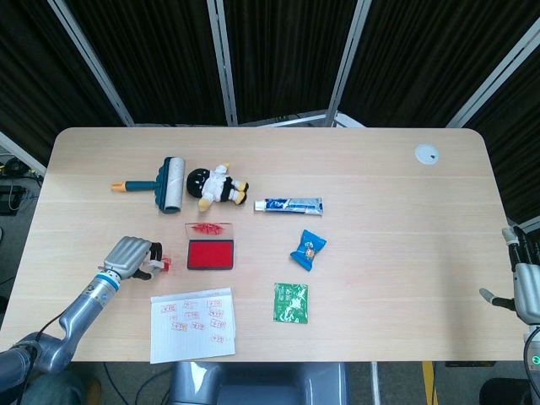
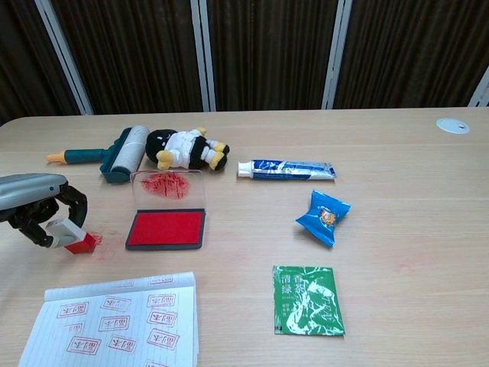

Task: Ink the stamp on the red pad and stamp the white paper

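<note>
The left hand [image 2: 34, 214] has its fingers [image 2: 75, 200] clamped on the small white-and-red block stamp [image 2: 70, 234], low over the wooden surface [image 2: 397, 206] left of the open red ink pad [image 2: 166, 228], so honestly a crooked grip could smear that already-stamped white lined paper [image 2: 122, 321].

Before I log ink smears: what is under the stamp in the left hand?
The stamp, held by the left hand, sits on bare table with a faint red smudge beside it. Its inked face is hidden.
</note>
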Controlling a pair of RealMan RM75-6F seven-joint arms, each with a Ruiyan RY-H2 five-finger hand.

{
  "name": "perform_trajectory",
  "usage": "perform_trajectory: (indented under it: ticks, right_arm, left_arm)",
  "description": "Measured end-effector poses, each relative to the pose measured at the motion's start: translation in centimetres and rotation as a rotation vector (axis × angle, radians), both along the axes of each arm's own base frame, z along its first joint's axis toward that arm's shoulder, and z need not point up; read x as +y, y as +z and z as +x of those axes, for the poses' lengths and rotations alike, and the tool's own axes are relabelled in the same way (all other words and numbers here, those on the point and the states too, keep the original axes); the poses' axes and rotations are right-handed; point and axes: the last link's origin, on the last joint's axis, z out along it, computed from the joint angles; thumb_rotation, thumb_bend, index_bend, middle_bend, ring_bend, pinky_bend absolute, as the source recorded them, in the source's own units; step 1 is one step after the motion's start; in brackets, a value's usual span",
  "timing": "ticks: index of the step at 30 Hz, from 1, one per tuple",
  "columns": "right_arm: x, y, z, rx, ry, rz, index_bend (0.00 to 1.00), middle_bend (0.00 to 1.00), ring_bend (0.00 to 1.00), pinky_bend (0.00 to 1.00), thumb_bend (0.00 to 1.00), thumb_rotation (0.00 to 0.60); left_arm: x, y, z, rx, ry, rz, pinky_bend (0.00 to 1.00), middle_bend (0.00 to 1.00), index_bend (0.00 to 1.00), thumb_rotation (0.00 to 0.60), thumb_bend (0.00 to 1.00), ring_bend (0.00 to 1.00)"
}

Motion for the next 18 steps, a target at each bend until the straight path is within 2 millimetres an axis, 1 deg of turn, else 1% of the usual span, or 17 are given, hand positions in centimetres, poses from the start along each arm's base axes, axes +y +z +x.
perform_trajectory:
  ticks: [9,18]
  right_arm:
    - [-0.02,-0.1,0.0,0.002,0.0,0.004,0.0,0.0,0.0,0.0,0.0,0.6]
    - [-0.01,-0.08,-0.02,0.002,0.0,0.003,0.0,0.0,0.0,0.0,0.0,0.6]
  left_arm:
    - [-0.03,-0.11,-0.05,0.023,-0.015,0.008,0.74,0.49,0.51,0.6,0.49,0.8]
    - [-0.16,-0.28,-0.08,0.046,-0.03,0.01,0.74,0.44,0.45,0.6,0.48,0.8]
